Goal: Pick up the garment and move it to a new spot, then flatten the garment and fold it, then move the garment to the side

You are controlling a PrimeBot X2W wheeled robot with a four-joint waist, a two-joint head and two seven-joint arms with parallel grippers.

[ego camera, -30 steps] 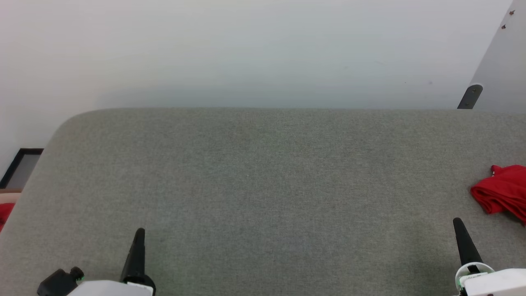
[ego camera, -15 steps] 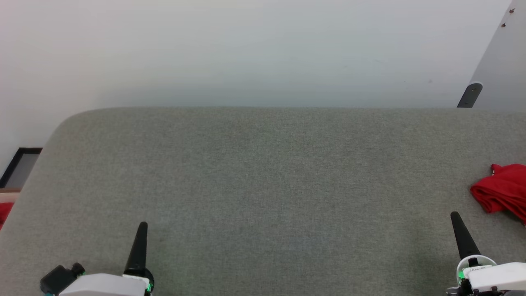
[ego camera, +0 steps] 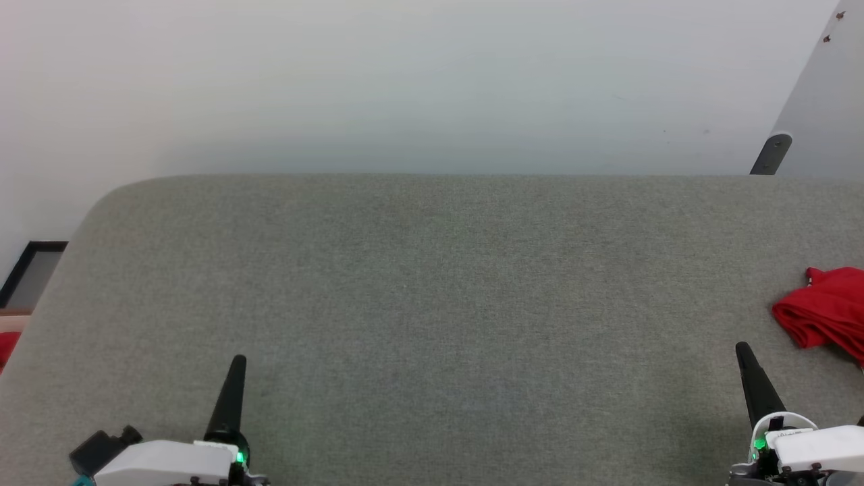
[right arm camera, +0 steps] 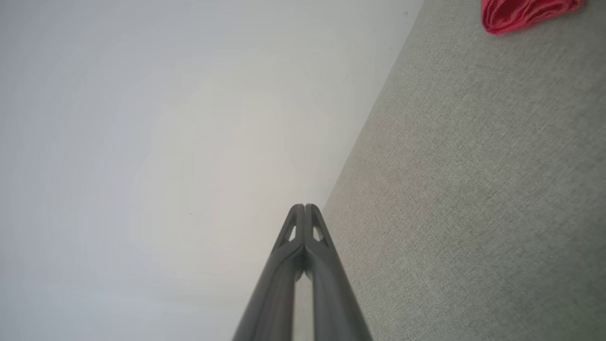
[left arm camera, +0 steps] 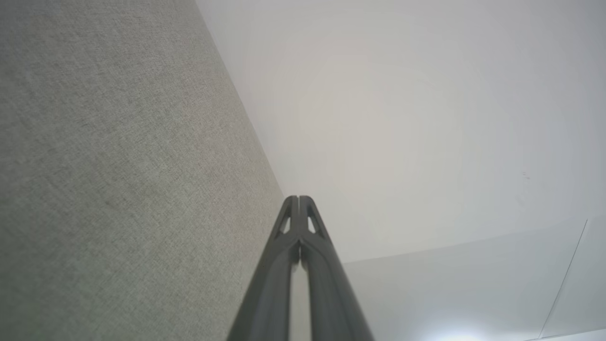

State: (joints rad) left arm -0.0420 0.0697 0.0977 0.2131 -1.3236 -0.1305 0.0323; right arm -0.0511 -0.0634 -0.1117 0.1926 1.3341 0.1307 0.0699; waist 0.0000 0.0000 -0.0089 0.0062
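Head view shows the garment [ego camera: 827, 307] bunched in a red heap at the right edge of the grey surface [ego camera: 432, 283], lying just beyond and to the right of the right gripper [ego camera: 742, 349], near it but not touching. That gripper's two dark fingers [right arm camera: 283, 270] are pressed together with nothing between them, pointing toward the far wall [ego camera: 432, 81]. The left gripper [ego camera: 237, 361], likewise pinched closed and empty, sits at the lower left, well apart from the garment.
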